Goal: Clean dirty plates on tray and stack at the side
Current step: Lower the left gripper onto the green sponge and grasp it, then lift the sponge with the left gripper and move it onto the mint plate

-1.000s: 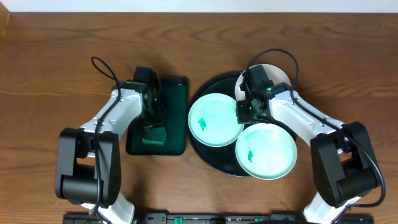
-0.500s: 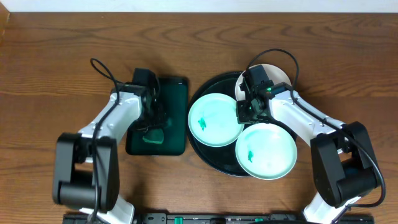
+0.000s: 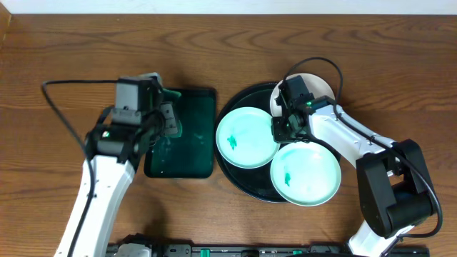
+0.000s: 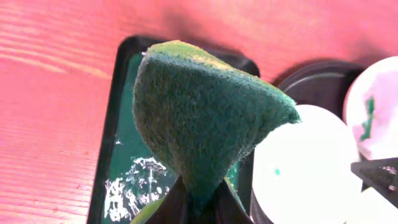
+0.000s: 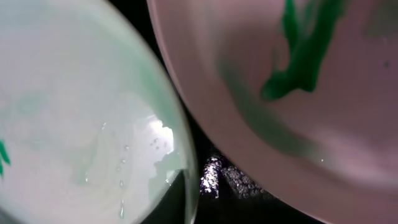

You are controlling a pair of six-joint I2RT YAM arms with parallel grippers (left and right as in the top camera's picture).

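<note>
My left arm has lifted off the dark green tray [image 3: 191, 153] at frame left since the earlier frame, and the left gripper [image 4: 198, 208] now has its jaws clamped on the green sponge [image 4: 199, 118] above that tray. The right gripper [image 3: 280, 130] sits low over the black tray [image 3: 243, 180], right of centre on the worktop [image 3: 71, 57]; its jaws are nearly shut. The white plate [image 3: 318, 84], left mint plate [image 3: 246, 137] and lower mint plate [image 3: 305, 173] all lie on the black tray, each smeared green.
</note>
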